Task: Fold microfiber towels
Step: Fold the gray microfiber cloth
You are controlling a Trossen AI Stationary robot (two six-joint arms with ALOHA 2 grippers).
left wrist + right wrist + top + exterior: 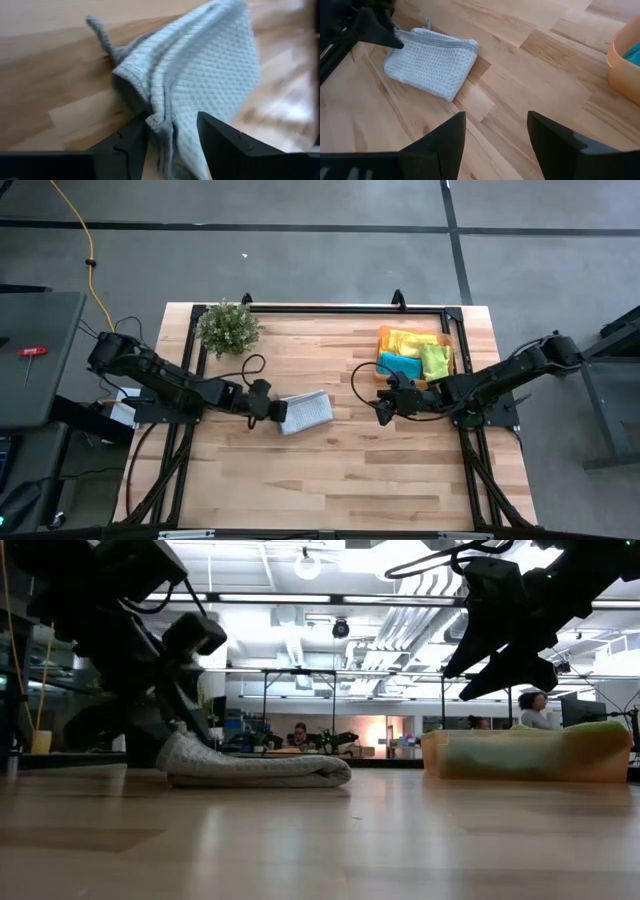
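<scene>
A pale grey-blue microfiber towel (305, 412) (430, 62) lies folded on the wooden table near its middle. My left gripper (172, 122) (274, 409) is open at the towel's left edge, slanting down, with the bunched edge between its fingers. That end of the towel (175, 745) curls up a little by the gripper. My right gripper (496, 120) (383, 408) hangs open above bare table, to the right of the towel, holding nothing. A yellow towel (405, 342), a teal towel (398, 365) and a lime green towel (436, 360) lie in the orange tray (384, 333). My left gripper is open around the towel's bunched left edge (157, 117), where several layers meet. That edge lies against the inner side of one finger (132, 137); the other finger (220, 142) stands a little apart. The fingers slant down from the table's left. The towel rests on the table.
The orange tray (530, 755) stands at the table's far right, behind my right arm. A small leafy plant (228, 327) stands at the far left. Bare wood stretches across the near half of the table. People sit in the room beyond the far edge.
</scene>
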